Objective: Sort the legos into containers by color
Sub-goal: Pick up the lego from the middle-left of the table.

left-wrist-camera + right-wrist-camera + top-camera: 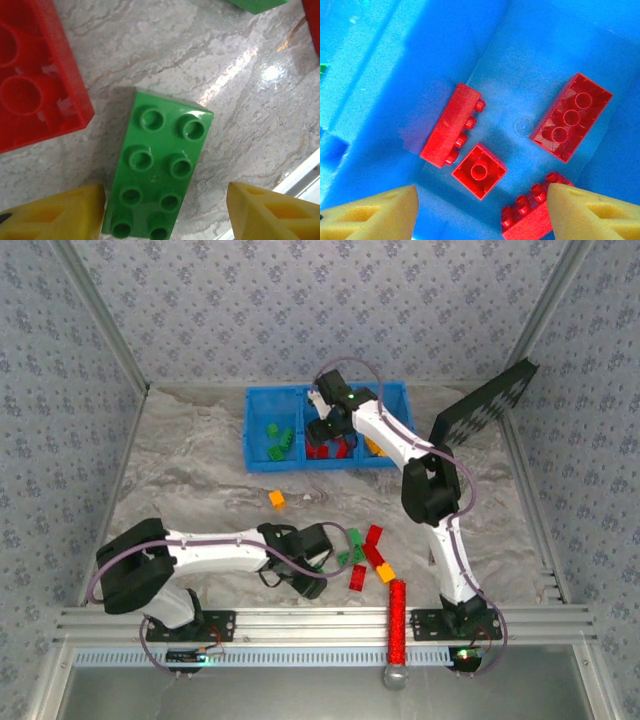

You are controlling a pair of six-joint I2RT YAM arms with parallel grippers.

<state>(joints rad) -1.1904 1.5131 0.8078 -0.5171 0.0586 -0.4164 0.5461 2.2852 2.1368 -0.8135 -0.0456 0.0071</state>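
Green plastic, rigid, light, probably slick: pinch the eight-stud brick (pixel 157 170) across its long sides. Left claw (pixel 165 196) straddles it, released; right claw (pixel 482 192) likewise released.

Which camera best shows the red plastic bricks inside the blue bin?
Right wrist view: four red plastic bricks lie on the blue plastic bin's floor, studs and hollow undersides clear. The top view shows them as a small red patch, partly hidden by the right arm.
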